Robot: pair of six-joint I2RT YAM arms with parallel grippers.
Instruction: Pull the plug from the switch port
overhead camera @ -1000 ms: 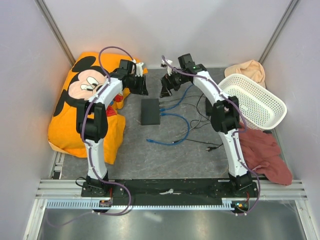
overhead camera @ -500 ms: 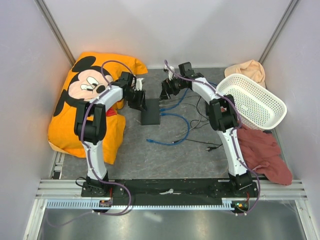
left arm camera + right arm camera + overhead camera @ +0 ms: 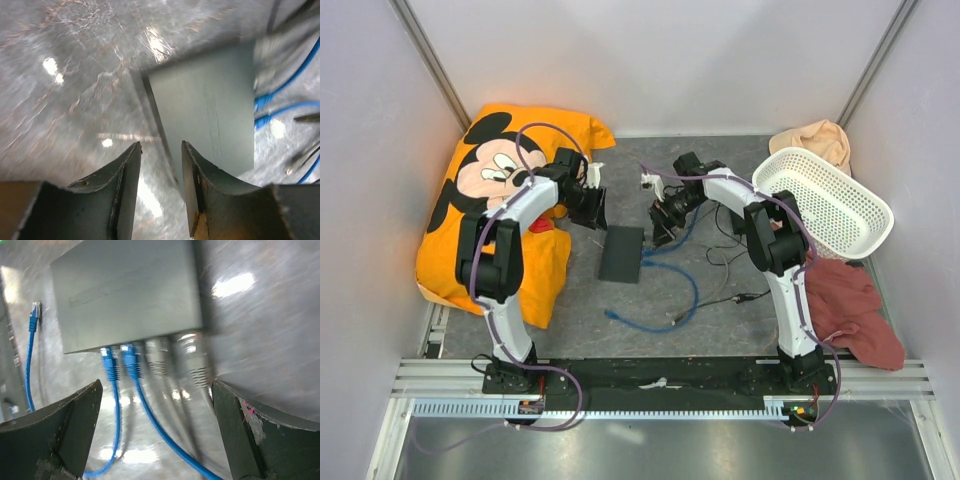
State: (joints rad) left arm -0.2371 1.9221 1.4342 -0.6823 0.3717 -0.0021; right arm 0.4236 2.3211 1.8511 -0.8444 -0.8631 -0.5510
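The flat black switch (image 3: 621, 253) lies mid-mat, a little askew. Along its port edge (image 3: 150, 341), two blue plugs (image 3: 108, 362) and two grey plugs (image 3: 192, 362) sit in sockets side by side. My right gripper (image 3: 156, 390) hangs open and wide just off that edge, with the plugs and their cables between its fingers but untouched; from above it (image 3: 663, 226) is at the switch's far right corner. My left gripper (image 3: 161, 147) is open with nothing between its fingers, above the mat beside the switch's (image 3: 210, 110) other long edge, at its far left corner (image 3: 594, 208).
Blue cables (image 3: 670, 290) loop across the mat, ending in a loose plug (image 3: 610, 314). A thin black cord (image 3: 745, 297) lies to the right. An orange Mickey Mouse cushion (image 3: 490, 180) fills the left; a white basket (image 3: 830, 205), beige cloth (image 3: 815, 138) and maroon cloth (image 3: 845, 305) are on the right.
Both grippers have come down and nearer, closing in on the switch. The switch and blue cables have slid toward the arm bases. The left jaws have opened wider.
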